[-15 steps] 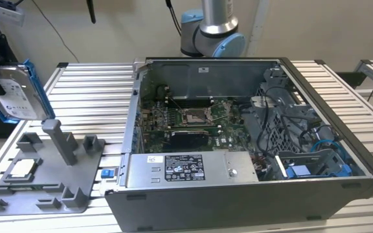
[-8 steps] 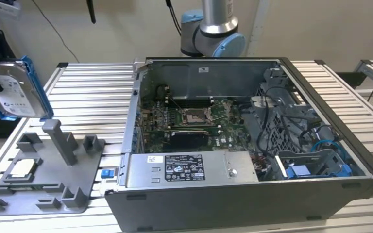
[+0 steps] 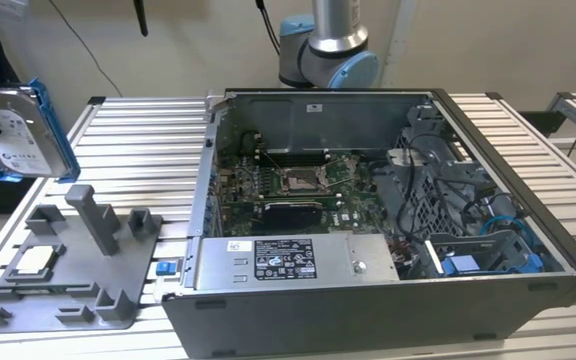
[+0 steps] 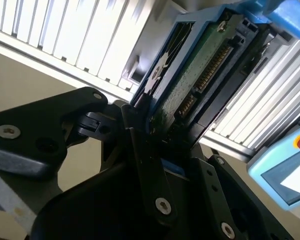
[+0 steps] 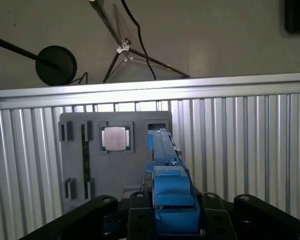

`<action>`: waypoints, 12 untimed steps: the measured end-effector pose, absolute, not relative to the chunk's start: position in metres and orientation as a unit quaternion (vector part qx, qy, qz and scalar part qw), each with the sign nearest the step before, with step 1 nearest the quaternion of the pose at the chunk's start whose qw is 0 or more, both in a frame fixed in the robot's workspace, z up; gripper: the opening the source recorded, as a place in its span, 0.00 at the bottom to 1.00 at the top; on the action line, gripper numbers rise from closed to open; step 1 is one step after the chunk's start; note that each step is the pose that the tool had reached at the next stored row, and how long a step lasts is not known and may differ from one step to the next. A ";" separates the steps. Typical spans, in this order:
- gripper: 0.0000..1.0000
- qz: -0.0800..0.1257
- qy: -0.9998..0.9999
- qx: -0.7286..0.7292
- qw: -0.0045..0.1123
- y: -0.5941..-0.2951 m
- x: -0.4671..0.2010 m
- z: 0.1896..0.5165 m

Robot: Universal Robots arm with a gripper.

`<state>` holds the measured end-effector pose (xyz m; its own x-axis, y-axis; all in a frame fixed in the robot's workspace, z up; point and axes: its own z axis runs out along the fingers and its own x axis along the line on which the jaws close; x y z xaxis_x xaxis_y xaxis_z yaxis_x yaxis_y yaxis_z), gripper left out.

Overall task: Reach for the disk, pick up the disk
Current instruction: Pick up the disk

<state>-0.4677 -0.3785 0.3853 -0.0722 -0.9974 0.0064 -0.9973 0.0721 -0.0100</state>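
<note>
Gripper [image 4: 165, 125] clamped on the disk [image 4: 200, 70], with a black finger [image 4: 142, 150] pressed to each flat side. The disk's green circuit board and connector row face the second wrist camera. The blue bracket [image 5: 172, 197] frames the disk, which shows edge-on in the first wrist view.

Clearance: in the exterior view the disk hangs in the air, roughly upright and slightly tilted, label outward, at the exterior view's left. It is near the edge of the slatted surface [image 3: 138, 150] and touches nothing but the gripper. There is open air all round it and bare slats between it and the case [image 3: 368, 322].

Arm pose: the base [image 3: 328, 52] stands behind the case. The wrist is out at the far left of the exterior view, with the gripper pointing down over the fixture [image 3: 68, 289].

Fixture: a grey plate with upright posts, lying flat on the surface near its edge and apart from the disk. A chip [image 3: 34, 259] sits in a square pocket. In the first wrist view a narrow green board [image 5: 83, 150] stands in a slot beside it.

Case: it lies on its side with the top open. Inside are a motherboard [image 3: 298, 187], a grey box [image 3: 288, 259] with a sticker along the near wall, and blue cables [image 3: 508, 225] at the exterior view's right.
</note>
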 end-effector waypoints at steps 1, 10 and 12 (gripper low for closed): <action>0.00 -0.006 0.732 -0.681 0.001 -0.379 -0.468 0.387; 0.00 -0.006 0.731 -0.682 0.001 -0.379 -0.468 0.397; 0.00 -0.006 0.731 -0.682 0.001 -0.379 -0.468 0.400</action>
<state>-0.4677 -0.3786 0.3998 -0.0697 -0.9975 0.0064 -0.9975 0.0697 -0.0100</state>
